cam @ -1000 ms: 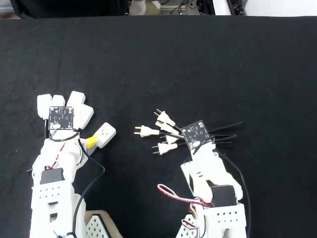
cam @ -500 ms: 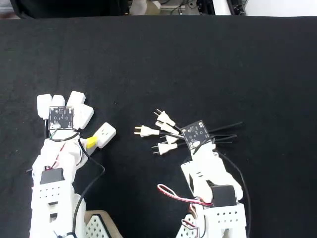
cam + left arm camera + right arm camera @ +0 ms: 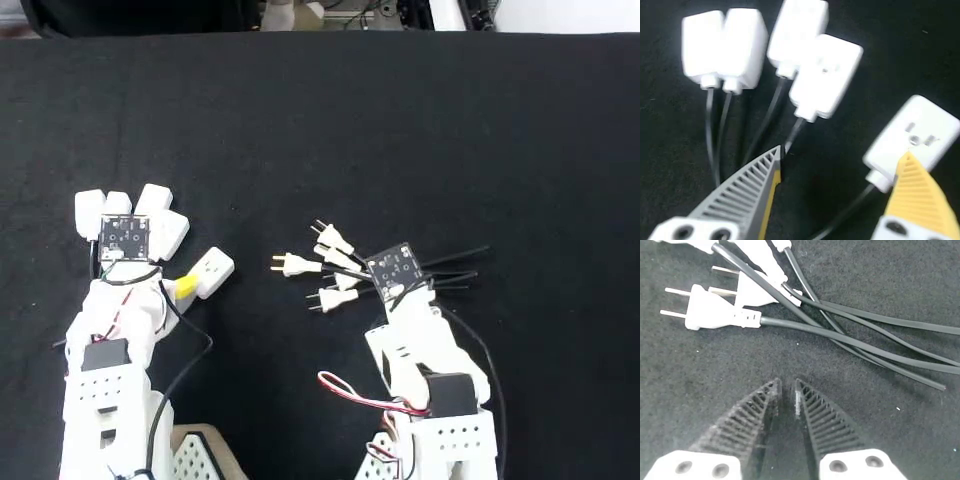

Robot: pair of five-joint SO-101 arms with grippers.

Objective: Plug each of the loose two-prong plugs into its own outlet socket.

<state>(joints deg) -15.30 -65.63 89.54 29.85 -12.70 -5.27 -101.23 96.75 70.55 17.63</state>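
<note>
a: what's on your counter [image 3: 400, 120]?
b: your left arm [image 3: 105, 370] hangs over a cluster of four white outlet sockets [image 3: 152, 203]. its hand [image 3: 842, 152] is spread wide, with the yellow finger [image 3: 912, 192] right against a fifth socket [image 3: 915, 132] lying apart from the cluster.
a: and your right side?
b: your right hand [image 3: 786, 385] is all but pressed together, pinching nothing, just short of the black cords [image 3: 865, 345]. the loose two-prong plugs [image 3: 298, 265] fan out beside it, well apart from the sockets.
</note>
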